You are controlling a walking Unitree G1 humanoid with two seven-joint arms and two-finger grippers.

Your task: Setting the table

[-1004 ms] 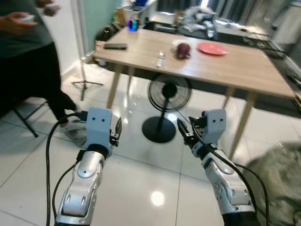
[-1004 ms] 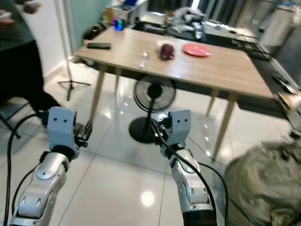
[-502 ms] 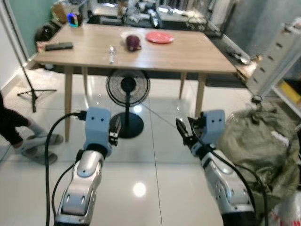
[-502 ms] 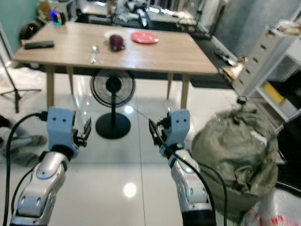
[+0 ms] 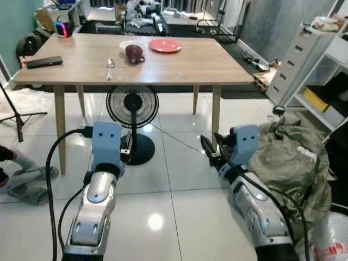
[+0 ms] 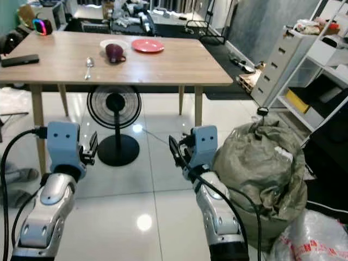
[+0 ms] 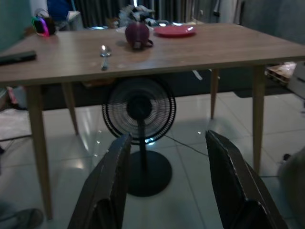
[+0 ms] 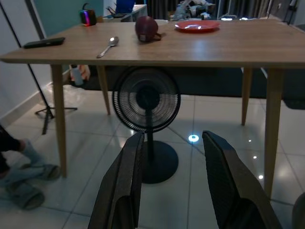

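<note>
A wooden table (image 5: 174,62) stands ahead of me. On it lie a red plate (image 5: 165,45), a dark maroon mug (image 5: 134,53) in front of a white bowl (image 5: 126,44), and a spoon (image 5: 109,65). A black phone (image 5: 40,62) rests at the table's left end. My left gripper (image 7: 167,186) and right gripper (image 8: 169,181) are both open and empty, held at about table height well short of the table.
A black floor fan (image 5: 132,109) stands under the table. A grey-green sack (image 5: 296,157) lies on the floor at my right, beside grey drawers (image 5: 291,60) and white shelves. A tripod leg (image 5: 13,111) and a person's feet (image 5: 24,174) are at the left.
The camera has swung right and the table now sits square ahead. The person has slid to the left edge. Both grippers have moved a little.
</note>
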